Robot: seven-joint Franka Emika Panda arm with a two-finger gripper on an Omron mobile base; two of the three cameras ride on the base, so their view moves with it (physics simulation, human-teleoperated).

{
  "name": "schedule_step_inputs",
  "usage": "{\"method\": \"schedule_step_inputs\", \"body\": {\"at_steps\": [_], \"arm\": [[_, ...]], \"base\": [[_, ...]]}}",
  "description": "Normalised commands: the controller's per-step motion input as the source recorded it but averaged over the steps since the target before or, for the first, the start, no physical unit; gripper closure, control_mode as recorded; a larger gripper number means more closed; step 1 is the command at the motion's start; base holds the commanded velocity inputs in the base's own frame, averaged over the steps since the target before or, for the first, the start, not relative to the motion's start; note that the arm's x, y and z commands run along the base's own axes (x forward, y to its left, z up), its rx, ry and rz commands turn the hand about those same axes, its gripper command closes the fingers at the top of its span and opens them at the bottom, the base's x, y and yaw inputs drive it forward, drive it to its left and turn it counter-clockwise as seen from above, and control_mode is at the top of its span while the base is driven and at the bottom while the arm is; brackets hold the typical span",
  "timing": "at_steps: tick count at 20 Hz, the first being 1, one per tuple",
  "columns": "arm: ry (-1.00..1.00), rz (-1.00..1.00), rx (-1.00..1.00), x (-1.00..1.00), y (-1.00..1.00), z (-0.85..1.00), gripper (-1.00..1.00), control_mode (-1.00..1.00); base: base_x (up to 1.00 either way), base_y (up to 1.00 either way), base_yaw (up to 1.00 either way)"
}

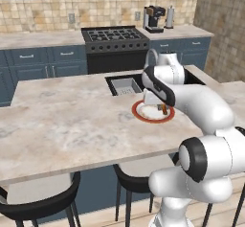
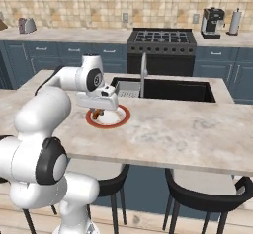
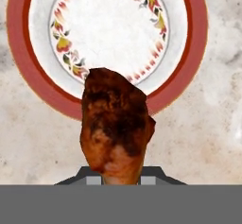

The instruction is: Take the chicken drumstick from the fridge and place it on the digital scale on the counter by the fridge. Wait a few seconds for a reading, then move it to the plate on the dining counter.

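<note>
The sink (image 1: 125, 85) is the landmark here, sunk into the dining counter (image 1: 72, 125) with a grey basket inside it and a faucet (image 2: 144, 72) rising at its near edge. Just in front of the sink, on the marbled top, lies the plate (image 1: 143, 113), white with a red-orange rim and a ring of small leaf and flower marks. Beyond the sink, against the tiled back wall, stand a black stove (image 2: 160, 43) and a coffee machine (image 2: 212, 21); on the near side of the sink, black stools (image 2: 210, 198) are tucked under the counter's edge. Only the chicken drumstick lies between the plate and the robot's hand.

The gripper (image 2: 99, 110) hangs over the plate's near rim, on the side away from the sink. The chicken drumstick (image 3: 116, 126) is clamped between its fingers, hanging just above the plate's edge. In the hand view the meat covers part of the rim and some bare counter; whether it touches the plate is hard to judge, though it seems held clear.
</note>
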Motion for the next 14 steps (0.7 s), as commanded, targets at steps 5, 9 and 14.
{"method": "schedule_step_inputs", "body": {"at_steps": [5, 9, 14], "arm": [[-0.09, 0.12, 0.00, 0.14, 0.00, -0.11, 1.00, -1.00], [-0.02, 0.11, 0.00, 0.36, 0.00, -0.04, 1.00, -1.00], [0.00, 0.03, 0.00, 0.62, 0.00, -0.04, 1.00, -1.00]], "base": [[0.00, 0.00, 0.00], [0.00, 0.00, 0.00], [0.00, 0.00, 0.00]]}}
